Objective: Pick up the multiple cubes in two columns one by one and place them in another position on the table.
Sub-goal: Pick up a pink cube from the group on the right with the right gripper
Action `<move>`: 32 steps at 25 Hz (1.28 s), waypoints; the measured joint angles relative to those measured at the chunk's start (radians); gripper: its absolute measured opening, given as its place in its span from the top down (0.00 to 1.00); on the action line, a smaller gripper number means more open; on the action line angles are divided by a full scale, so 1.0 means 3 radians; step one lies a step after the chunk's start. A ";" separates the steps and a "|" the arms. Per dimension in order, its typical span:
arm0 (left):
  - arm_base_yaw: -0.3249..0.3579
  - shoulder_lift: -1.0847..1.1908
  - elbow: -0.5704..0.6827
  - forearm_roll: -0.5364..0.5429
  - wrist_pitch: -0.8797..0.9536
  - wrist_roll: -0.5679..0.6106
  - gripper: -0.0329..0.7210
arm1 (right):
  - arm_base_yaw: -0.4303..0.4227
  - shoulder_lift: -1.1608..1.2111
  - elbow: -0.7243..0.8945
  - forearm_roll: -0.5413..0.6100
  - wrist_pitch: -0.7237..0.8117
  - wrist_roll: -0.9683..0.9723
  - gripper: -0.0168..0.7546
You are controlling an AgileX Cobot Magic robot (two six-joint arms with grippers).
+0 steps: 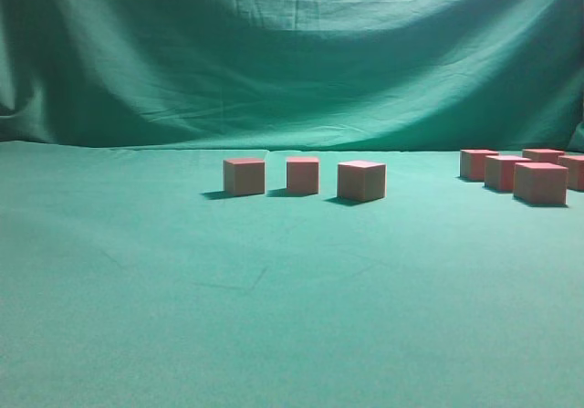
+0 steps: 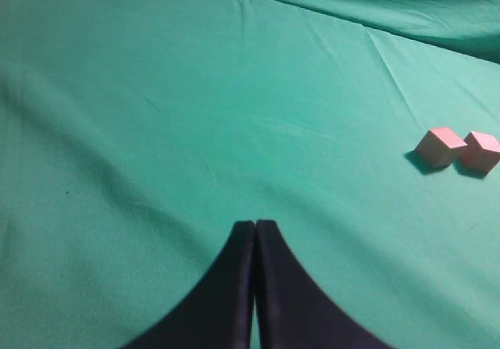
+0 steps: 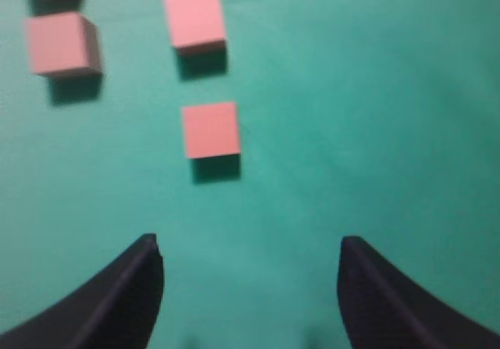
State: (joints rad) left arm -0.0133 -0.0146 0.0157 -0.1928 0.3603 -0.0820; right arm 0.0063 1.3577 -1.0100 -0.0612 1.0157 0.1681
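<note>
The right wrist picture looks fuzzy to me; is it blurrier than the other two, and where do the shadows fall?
Right wrist view: softest, cubes smeared, shadows toward the camera. Exterior view: fairly sharp, cube shadows fall leftward on the table. Left wrist view: clear, two cubes shadowed lower left.

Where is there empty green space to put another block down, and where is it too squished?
The table is bare across the whole front, below the row of three cubes, and on the left, beside that row. A bare gap also lies between that row and the cluster of cubes at the right. That cluster is crowded, its blocks close together.
</note>
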 joint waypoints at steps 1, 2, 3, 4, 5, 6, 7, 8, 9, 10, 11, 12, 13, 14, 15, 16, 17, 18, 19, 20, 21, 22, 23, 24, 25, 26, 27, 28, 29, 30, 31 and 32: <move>0.0000 0.0000 0.0000 0.0000 0.0000 0.0000 0.96 | -0.0054 0.0023 0.0093 0.0007 -0.0087 0.0000 0.41; 0.0000 0.0000 0.0000 0.0000 0.0000 0.0000 0.96 | -0.0090 0.0062 0.0184 0.0007 -0.0180 -0.0013 0.41; 0.0000 0.0000 0.0000 0.0000 0.0000 0.0000 0.96 | -0.0102 0.0115 0.0234 0.0014 -0.0239 -0.0047 0.41; 0.0000 0.0000 0.0000 0.0000 0.0000 0.0000 0.96 | -0.0110 0.0169 0.0274 0.0014 -0.0307 -0.0080 0.41; 0.0000 0.0000 0.0000 0.0000 0.0000 0.0000 0.96 | -0.0110 0.0242 0.0281 0.0035 -0.0352 -0.0105 0.41; 0.0000 0.0000 0.0000 0.0000 0.0000 0.0000 0.96 | -0.0110 0.0318 0.0284 0.0056 -0.0398 -0.0144 0.41; 0.0000 0.0000 0.0000 0.0000 0.0000 0.0000 0.96 | -0.0110 0.0382 0.0284 0.0084 -0.0451 -0.0163 0.34; 0.0000 0.0000 0.0000 0.0000 0.0000 0.0000 0.96 | -0.0110 0.0458 0.0284 0.0109 -0.0513 -0.0169 0.31; 0.0000 0.0000 0.0000 0.0000 0.0000 0.0000 0.96 | -0.0110 0.0530 0.0284 0.0130 -0.0577 -0.0188 0.26; 0.0000 0.0000 0.0000 0.0000 0.0000 0.0000 0.96 | -0.0110 0.0600 0.0284 0.0149 -0.0636 -0.0212 0.24; 0.0000 0.0000 0.0000 0.0000 0.0000 0.0000 0.96 | -0.0110 0.0654 0.0284 0.0163 -0.0707 -0.0237 0.26; 0.0000 0.0000 0.0000 0.0000 0.0000 0.0000 0.96 | -0.0110 0.0702 0.0284 0.0177 -0.0784 -0.0251 0.26; 0.0000 0.0000 0.0000 0.0000 0.0000 0.0000 0.96 | -0.0110 0.0754 0.0284 0.0180 -0.0847 -0.0258 0.26; 0.0000 0.0000 0.0000 0.0000 0.0000 0.0000 0.96 | -0.0110 0.0798 0.0284 0.0186 -0.0932 -0.0274 0.21; 0.0000 0.0000 0.0000 0.0000 0.0000 0.0000 0.96 | -0.0110 0.0834 0.0284 0.0186 -0.1029 -0.0304 0.23; 0.0000 0.0000 0.0000 0.0000 0.0000 0.0000 0.96 | -0.0110 0.0867 0.0284 0.0186 -0.1093 -0.0331 0.23; 0.0000 0.0000 0.0000 0.0000 0.0000 0.0000 0.96 | -0.0110 0.0893 0.0284 0.0186 -0.1167 -0.0357 0.23; 0.0000 0.0000 0.0000 0.0000 0.0000 0.0000 0.96 | -0.0110 0.0925 0.0284 0.0194 -0.1217 -0.0381 0.23; 0.0000 0.0000 0.0000 0.0000 0.0000 0.0000 0.96 | -0.0110 0.0961 0.0284 0.0202 -0.1278 -0.0403 0.23; 0.0000 0.0000 0.0000 0.0000 0.0000 0.0000 0.96 | -0.0104 0.0999 0.0284 0.0204 -0.1309 -0.0418 0.23; 0.0000 0.0000 0.0000 0.0000 0.0000 0.0000 0.96 | -0.0089 0.1056 0.0284 0.0210 -0.1336 -0.0435 0.23; 0.0000 0.0000 0.0000 0.0000 0.0000 0.0000 0.96 | -0.0074 0.1099 0.0284 0.0210 -0.1374 -0.0449 0.23; 0.0000 0.0000 0.0000 0.0000 0.0000 0.0000 0.96 | -0.0039 0.1155 0.0284 0.0212 -0.1397 -0.0481 0.23; 0.0000 0.0000 0.0000 0.0000 0.0000 0.0000 0.96 | -0.0012 0.1202 0.0284 0.0212 -0.1416 -0.0500 0.23; 0.0000 0.0000 0.0000 0.0000 0.0000 0.0000 0.96 | 0.0024 0.1250 0.0284 0.0212 -0.1443 -0.0516 0.23; 0.0000 0.0000 0.0000 0.0000 0.0000 0.0000 0.96 | 0.0060 0.1292 0.0284 0.0212 -0.1479 -0.0516 0.23; 0.0000 0.0000 0.0000 0.0000 0.0000 0.0000 0.96 | 0.0060 0.1292 0.0284 0.0212 -0.1479 -0.0516 0.23; 0.0000 0.0000 0.0000 0.0000 0.0000 0.0000 0.96 | 0.0088 0.1323 0.0284 0.0212 -0.1505 -0.0516 0.23; 0.0000 0.0000 0.0000 0.0000 0.0000 0.0000 0.96 | 0.0114 0.1338 0.0284 0.0218 -0.1521 -0.0516 0.23; 0.0000 0.0000 0.0000 0.0000 0.0000 0.0000 0.96 | 0.0127 0.1345 0.0284 0.0218 -0.1544 -0.0516 0.23; 0.0000 0.0000 0.0000 0.0000 0.0000 0.0000 0.96 | 0.0135 0.1350 0.0284 0.0218 -0.1552 -0.0516 0.23; 0.0000 0.0000 0.0000 0.0000 0.0000 0.0000 0.96 | 0.0135 0.1350 0.0284 0.0226 -0.1558 -0.0516 0.29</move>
State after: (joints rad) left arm -0.0133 -0.0146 0.0157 -0.1928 0.3603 -0.0820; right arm 0.0468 1.7627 -0.9249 0.0068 0.5483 0.0133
